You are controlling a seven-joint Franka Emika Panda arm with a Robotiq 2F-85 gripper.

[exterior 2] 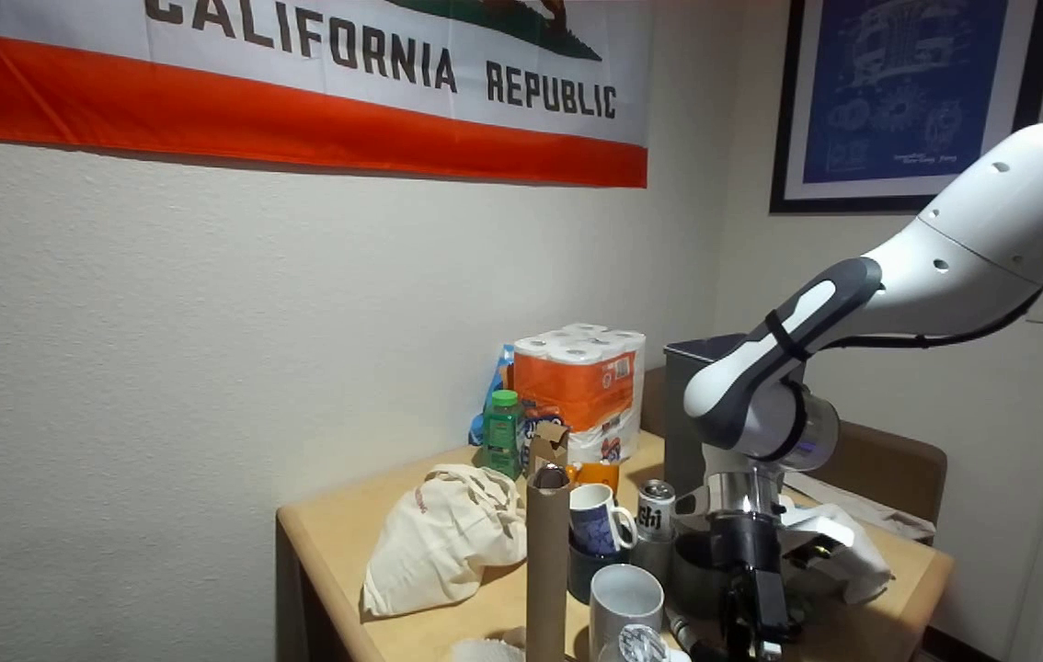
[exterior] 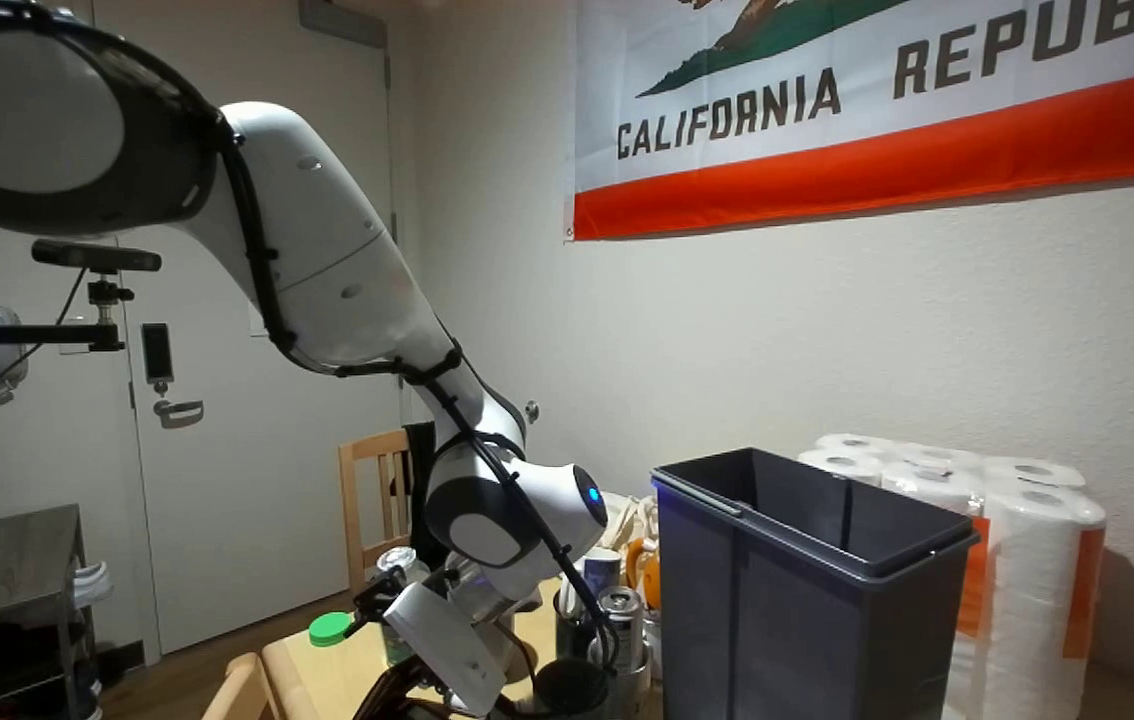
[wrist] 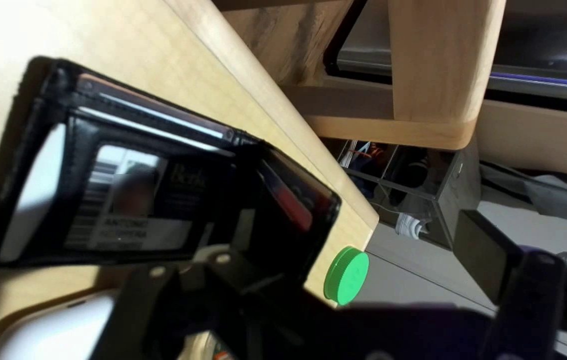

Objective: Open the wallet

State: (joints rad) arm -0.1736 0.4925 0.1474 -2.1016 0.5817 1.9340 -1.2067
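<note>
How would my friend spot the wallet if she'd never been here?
In the wrist view, start at the pale wooden table. Near its edge, by the round green lid, is the black wallet. It's the one opened up, a photo card showing inside.

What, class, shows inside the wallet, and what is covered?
In the wrist view, the open wallet shows a photo card in one half and a red patch in the other. Anything behind the card or deeper inside is covered.
</note>
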